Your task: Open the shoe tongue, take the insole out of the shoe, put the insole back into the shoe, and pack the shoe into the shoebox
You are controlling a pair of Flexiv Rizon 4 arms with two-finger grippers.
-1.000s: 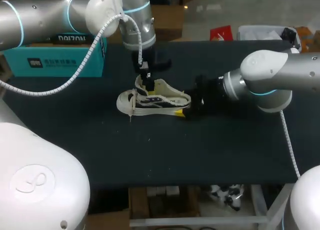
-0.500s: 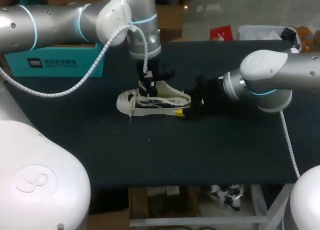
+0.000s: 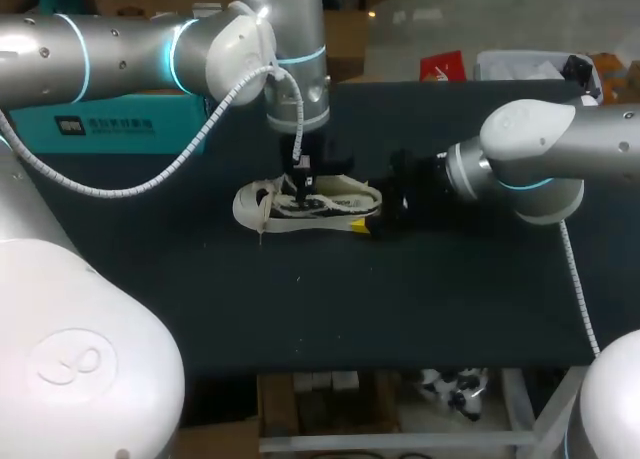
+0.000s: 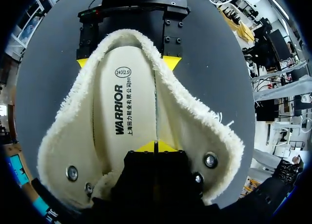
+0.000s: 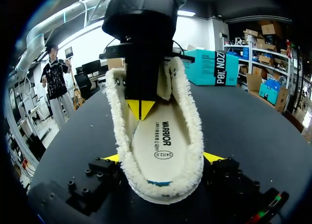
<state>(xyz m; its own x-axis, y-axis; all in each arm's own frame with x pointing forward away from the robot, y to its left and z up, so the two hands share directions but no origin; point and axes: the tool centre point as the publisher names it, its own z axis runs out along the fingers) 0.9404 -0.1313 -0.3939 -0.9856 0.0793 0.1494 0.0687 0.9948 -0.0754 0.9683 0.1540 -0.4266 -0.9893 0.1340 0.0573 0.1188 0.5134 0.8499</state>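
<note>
A cream fleece-lined shoe [image 3: 310, 204] lies on the dark table [image 3: 420, 289], toe toward my left arm's side. My right gripper [image 3: 365, 219] holds the heel, one yellow tip on each side [image 5: 162, 158]. The insole [image 4: 124, 102] lies flat inside the shoe [image 5: 163, 146]. My left gripper [image 3: 303, 184] points straight down into the shoe's opening. Its yellow tips [image 4: 156, 147] are pressed together on the front part of the insole. The right wrist view shows it [image 5: 140, 108] standing in the shoe. The teal shoebox [image 3: 120, 124] stands at the table's far left.
In the left wrist view my right gripper [image 4: 127, 62] fills the space behind the heel. A red item [image 3: 443, 67] lies past the table's far edge. Bare dark table spreads in front of the shoe.
My left gripper has come down from above the shoe into its opening and shifted a little to the right. The part of the shoe raised under it has dropped. The right arm kept still.
</note>
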